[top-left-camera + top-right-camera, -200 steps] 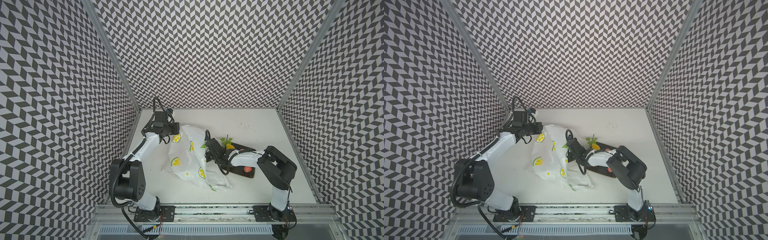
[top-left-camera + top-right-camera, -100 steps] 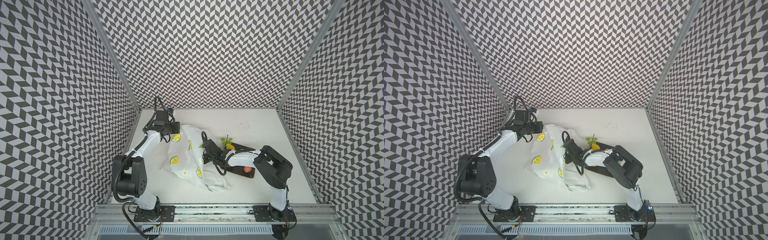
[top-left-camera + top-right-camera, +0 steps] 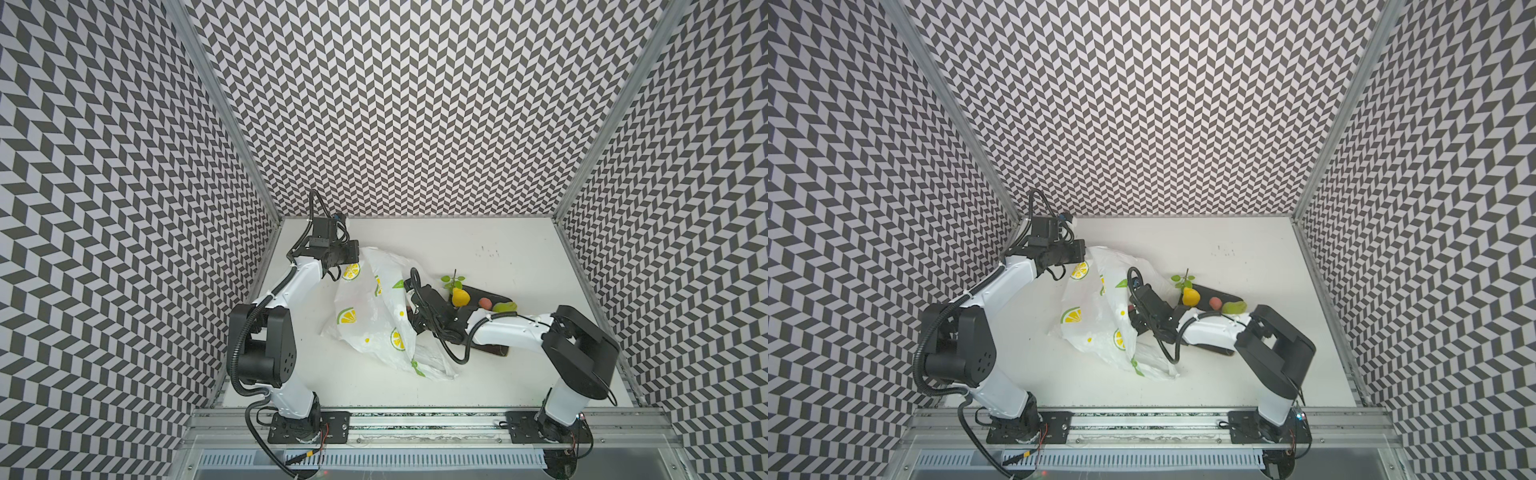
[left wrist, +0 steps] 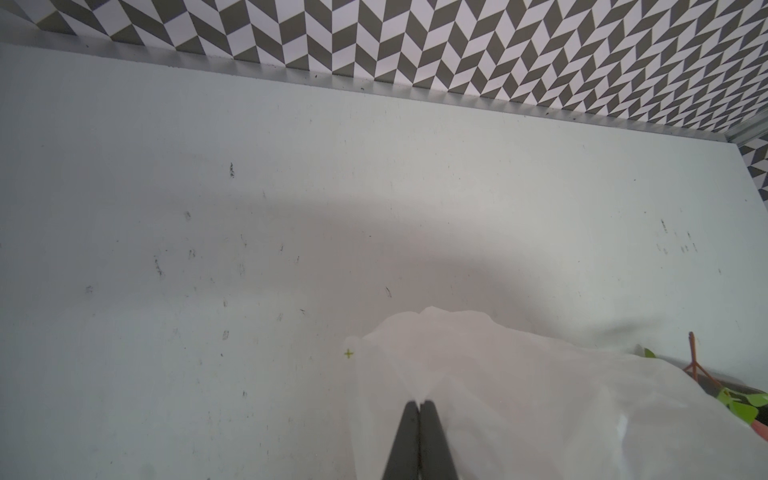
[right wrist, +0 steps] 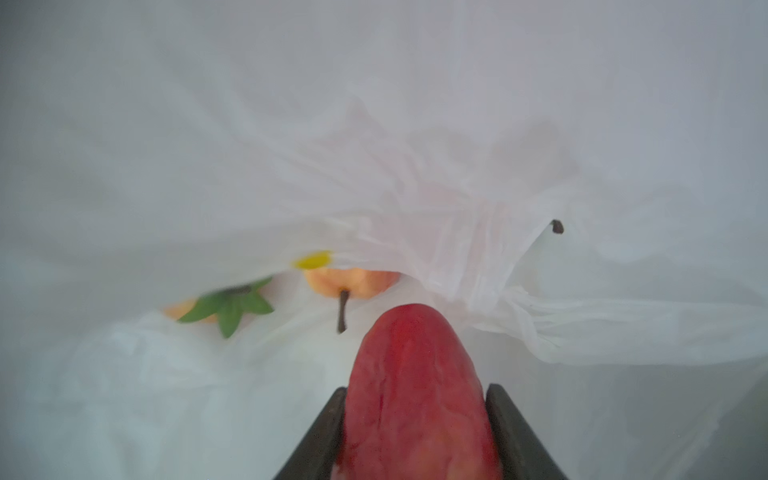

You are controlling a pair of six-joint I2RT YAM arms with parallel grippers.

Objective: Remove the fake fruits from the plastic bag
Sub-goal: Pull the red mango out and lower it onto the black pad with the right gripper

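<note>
The plastic bag, white film printed with lemon slices, lies crumpled at mid-table in both top views. My left gripper is shut on a fold of the bag's film, holding its far edge up. My right gripper reaches into the bag's mouth and is shut on a red fake fruit. Deeper inside lie an orange-pink fruit with a brown stem and a fruit with green leaves, both partly covered by film.
A dark plate sits right of the bag under my right forearm. On it rest a yellow lemon with a leafy sprig, a pinkish fruit and a green fruit. Patterned walls enclose the table.
My right gripper has lifted and drawn back a little in the bag's mouth and its jaws have narrowed. The left gripper still holds the bag's edge, almost unmoved.
</note>
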